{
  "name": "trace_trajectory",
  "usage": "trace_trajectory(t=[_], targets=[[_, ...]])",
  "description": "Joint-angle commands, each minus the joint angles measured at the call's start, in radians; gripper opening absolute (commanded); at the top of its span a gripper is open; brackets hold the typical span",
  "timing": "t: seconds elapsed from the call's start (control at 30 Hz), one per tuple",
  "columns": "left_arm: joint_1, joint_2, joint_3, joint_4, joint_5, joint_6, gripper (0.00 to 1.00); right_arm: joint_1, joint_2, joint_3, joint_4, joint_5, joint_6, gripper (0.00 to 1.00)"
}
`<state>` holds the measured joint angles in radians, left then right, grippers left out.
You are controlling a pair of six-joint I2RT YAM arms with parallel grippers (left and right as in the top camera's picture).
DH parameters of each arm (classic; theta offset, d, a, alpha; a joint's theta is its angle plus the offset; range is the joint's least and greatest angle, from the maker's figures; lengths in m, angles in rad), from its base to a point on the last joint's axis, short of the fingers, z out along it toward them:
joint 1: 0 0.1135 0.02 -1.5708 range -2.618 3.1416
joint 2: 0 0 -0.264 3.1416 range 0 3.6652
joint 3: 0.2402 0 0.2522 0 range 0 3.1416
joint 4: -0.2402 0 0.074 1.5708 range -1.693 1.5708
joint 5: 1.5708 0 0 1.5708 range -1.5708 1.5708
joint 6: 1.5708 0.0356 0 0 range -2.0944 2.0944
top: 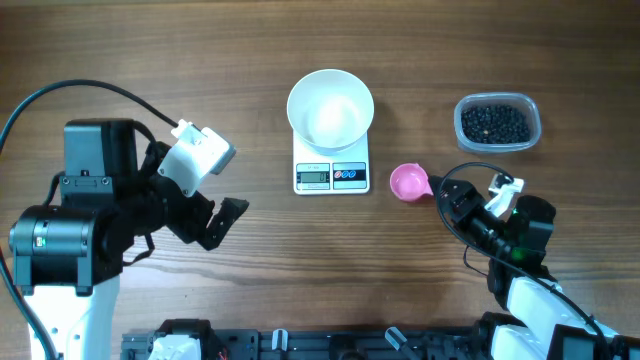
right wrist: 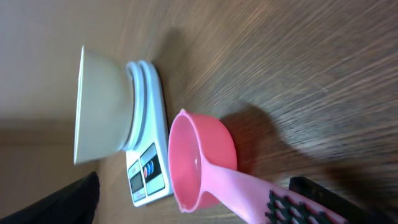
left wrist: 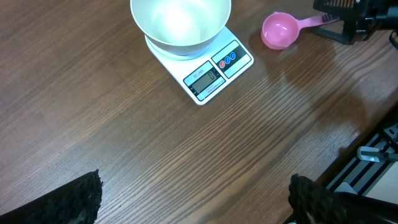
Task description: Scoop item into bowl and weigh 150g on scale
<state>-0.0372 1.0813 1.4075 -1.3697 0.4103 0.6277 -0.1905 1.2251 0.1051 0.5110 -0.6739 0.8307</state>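
The white bowl (top: 330,108) stands empty on the small white scale (top: 331,176) at the table's middle back. The item, small black beans (top: 494,122), fills a clear tub at the back right. A pink scoop (top: 408,182) lies empty on the table right of the scale, its handle pointing to my right gripper (top: 447,200). In the right wrist view the scoop (right wrist: 199,155) has its handle between the wide-apart fingers of the right gripper (right wrist: 196,211), close to the right-hand finger. My left gripper (top: 222,222) hangs open over bare wood at the left, holding nothing.
The tub's clear wall (top: 532,110) rises about a hand's width behind my right arm. In the left wrist view the bowl (left wrist: 180,25), scale (left wrist: 214,71) and scoop (left wrist: 278,30) lie far ahead of the left gripper (left wrist: 196,202). A black rail runs along the table's front edge.
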Motion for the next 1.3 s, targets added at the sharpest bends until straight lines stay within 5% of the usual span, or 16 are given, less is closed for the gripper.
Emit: trace_trajectory(t=[0.0,0.4,0.73,1.07,1.27], targets=[[0.007,-0.003,0.016,-0.001,0.016,0.019,1.0,0.005,0.005,0.001,0.004,-0.104,-0.029,1.0],[0.007,-0.003,0.016,-0.001,0.016,0.019,1.0,0.005,0.002,0.001,-0.016,-0.152,0.013,1.0],[0.007,-0.003,0.016,-0.001,0.016,0.02,1.0,0.005,0.002,0.001,-0.23,-0.118,-0.263,1.0],[0.007,-0.003,0.016,-0.001,0.016,0.019,1.0,0.005,-0.01,0.058,-0.503,-0.067,-0.31,1.0],[0.007,-0.003,0.016,-0.001,0.016,0.019,1.0,-0.029,-0.032,0.171,-0.843,0.064,-0.335,1.0]])
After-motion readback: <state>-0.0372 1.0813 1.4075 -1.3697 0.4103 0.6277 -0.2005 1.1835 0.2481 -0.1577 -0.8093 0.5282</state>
